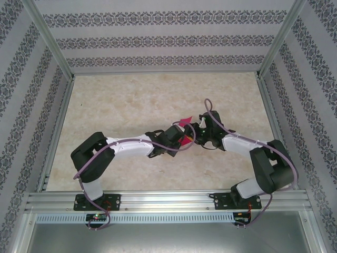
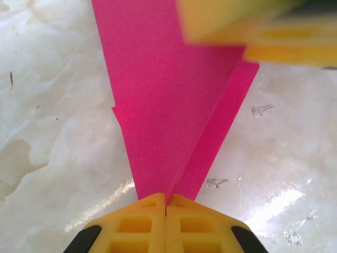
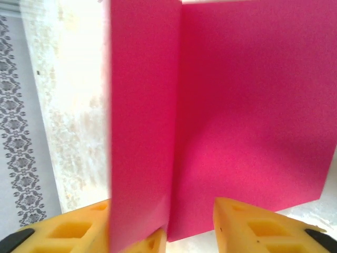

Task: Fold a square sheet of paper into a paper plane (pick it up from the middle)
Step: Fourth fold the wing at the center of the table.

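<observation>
Two end effectors meet at mid-frame over the pale marbled bench [image 1: 131, 100]. The left end effector [image 2: 166, 203] is pinched fully closed on the narrow end of the single folded magenta-pink sheet of paper [image 2: 168, 105]. The right end effector [image 3: 187, 224] stands half open, its yellow fingers either side of the sheet's upright fold.

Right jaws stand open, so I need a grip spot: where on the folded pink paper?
Probably the paper at its wide end's crease, from opposite the left gripper pinching the narrow tip; that crease runs between the fingers of the right gripper.
</observation>
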### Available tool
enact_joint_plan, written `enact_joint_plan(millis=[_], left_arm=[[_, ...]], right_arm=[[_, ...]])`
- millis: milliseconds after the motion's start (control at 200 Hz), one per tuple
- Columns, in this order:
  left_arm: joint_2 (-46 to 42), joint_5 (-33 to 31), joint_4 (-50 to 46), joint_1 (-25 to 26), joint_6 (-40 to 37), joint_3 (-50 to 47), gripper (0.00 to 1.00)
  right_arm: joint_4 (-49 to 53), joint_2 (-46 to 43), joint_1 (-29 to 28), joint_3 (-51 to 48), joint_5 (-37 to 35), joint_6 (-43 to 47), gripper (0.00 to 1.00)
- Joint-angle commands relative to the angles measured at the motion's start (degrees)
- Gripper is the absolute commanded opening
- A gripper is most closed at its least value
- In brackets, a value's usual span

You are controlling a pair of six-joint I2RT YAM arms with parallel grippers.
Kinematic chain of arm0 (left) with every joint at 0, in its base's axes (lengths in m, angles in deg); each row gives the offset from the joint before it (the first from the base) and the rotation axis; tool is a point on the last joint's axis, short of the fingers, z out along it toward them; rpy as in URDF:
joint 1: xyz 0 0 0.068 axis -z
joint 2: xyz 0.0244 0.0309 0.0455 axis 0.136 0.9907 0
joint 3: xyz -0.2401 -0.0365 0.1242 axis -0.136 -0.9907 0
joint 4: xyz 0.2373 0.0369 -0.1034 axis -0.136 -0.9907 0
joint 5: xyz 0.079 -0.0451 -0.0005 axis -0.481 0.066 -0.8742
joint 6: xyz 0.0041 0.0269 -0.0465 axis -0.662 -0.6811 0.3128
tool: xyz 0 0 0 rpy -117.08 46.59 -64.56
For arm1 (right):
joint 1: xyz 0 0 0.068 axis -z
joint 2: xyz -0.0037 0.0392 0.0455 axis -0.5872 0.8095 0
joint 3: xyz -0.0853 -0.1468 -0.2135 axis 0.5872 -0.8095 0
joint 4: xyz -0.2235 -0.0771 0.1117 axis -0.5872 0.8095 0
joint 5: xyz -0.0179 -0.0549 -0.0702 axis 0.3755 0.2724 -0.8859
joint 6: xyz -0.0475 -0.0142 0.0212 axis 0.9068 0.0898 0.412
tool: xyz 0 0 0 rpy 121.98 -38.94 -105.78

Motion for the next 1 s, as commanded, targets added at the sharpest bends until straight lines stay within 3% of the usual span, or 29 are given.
enact_joint_plan(millis=[0,425,624,994], left_arm=[[-0.72,9.15,2.85,-2.53,1.92,-3.08,0.07],[-2.04,20.48,8.32,-6.44,5.85,-7.23,0.07],[-2.82,28.20,14.69,-10.21,10.30,-10.99,0.07],[-1.35,36.74,16.64,-13.23,13.02,-9.90,0.09]], right_arm=[[1.80,-4.66,0.47,-0.56,-2.00,2.32,0.52],[3.40,-9.53,1.16,-3.05,-1.68,3.92,0.53],[1.91,-8.50,0.64,-3.62,-0.42,3.96,0.38],[-0.90,-1.80,-2.16,-0.63,1.29,4.29,0.30]])
